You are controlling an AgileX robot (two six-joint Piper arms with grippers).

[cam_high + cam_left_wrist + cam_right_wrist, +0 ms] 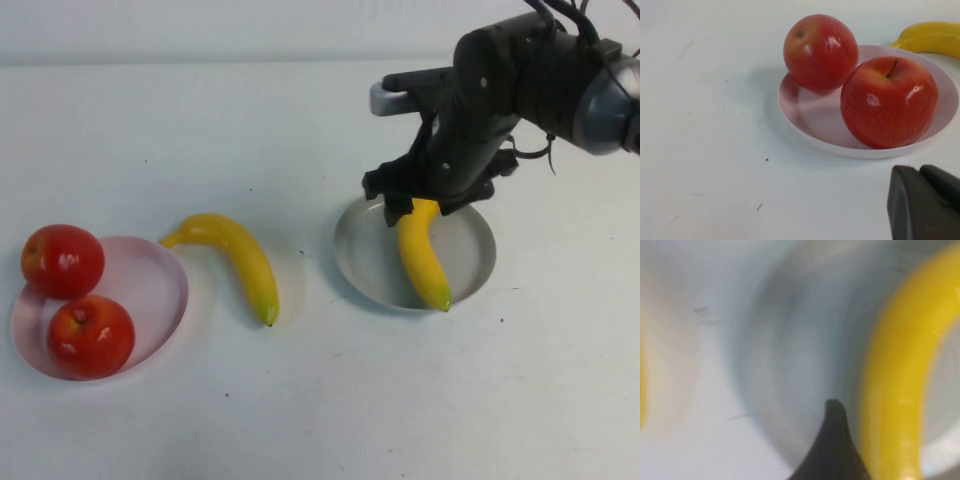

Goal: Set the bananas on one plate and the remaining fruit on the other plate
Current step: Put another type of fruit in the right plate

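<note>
One banana (423, 255) (900, 380) lies in the grey-blue plate (480, 255) (800, 340). My right gripper (421, 203) hovers over that banana's far end, open, one finger (835, 440) standing just beside the fruit. The second banana (240, 260) (932, 40) rests on the table between the two plates. Two red apples (62, 260) (92, 335) sit in the pale pink plate (150, 280) (810, 115); one apple (821, 52) leans on the rim, the other apple (888, 102) sits inside. My left gripper (927, 200) is shut, low near the pink plate, and out of the high view.
The white table (300, 400) runs wide around the plates. The right arm's dark body (510, 80) overhangs the far side of the grey-blue plate.
</note>
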